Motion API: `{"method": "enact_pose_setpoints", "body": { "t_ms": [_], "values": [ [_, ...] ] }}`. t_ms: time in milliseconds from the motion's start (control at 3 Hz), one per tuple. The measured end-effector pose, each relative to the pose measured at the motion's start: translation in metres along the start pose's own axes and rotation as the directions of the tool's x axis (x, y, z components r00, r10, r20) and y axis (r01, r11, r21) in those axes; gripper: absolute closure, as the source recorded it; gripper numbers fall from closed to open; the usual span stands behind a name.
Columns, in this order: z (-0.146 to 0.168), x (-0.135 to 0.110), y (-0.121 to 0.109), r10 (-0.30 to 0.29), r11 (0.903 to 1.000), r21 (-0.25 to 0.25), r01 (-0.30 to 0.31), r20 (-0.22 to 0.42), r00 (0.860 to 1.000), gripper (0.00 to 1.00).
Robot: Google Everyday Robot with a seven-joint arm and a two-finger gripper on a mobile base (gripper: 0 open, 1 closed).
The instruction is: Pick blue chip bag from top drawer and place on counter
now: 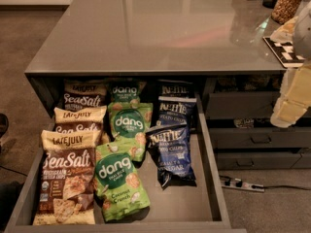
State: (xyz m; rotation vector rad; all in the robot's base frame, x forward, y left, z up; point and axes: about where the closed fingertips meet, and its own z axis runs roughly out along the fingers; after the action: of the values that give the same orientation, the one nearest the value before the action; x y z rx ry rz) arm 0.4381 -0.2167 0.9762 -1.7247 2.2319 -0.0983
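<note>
The top drawer (212, 178) stands pulled open below the counter (146, 28). Its right row holds three dark blue Kettle chip bags. The front blue chip bag (171, 152) lies tilted on the drawer floor, a second (171, 111) lies behind it, and a third (174, 89) is partly under the counter edge. My gripper (290, 106), cream-coloured, hangs at the far right edge, in front of the other drawers. It is well to the right of the blue bags and apart from them.
Green Dang bags (121, 181) fill the middle row and Late July bags (68, 178) the left row. Narrower drawer fronts with bar handles (252, 140) are at the right. A power strip (241, 184) lies on the floor. A jar (290, 1) and a checkered tag (286, 50) sit on the counter's right.
</note>
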Motion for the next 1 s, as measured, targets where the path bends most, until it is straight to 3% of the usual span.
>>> {"method": "enact_pose_setpoints", "body": {
  "t_ms": [333,667,1000],
  "values": [
    [0.0,0.0,0.0,0.0,1.0,0.0,0.0,0.0,1.0,0.0],
    [0.017,0.005,-0.005,0.062,0.9969,-0.05,-0.061,0.019,0.998,0.0],
    [0.017,0.005,-0.005,0.062,0.9969,-0.05,-0.061,0.019,0.998,0.0]
  ]
}}
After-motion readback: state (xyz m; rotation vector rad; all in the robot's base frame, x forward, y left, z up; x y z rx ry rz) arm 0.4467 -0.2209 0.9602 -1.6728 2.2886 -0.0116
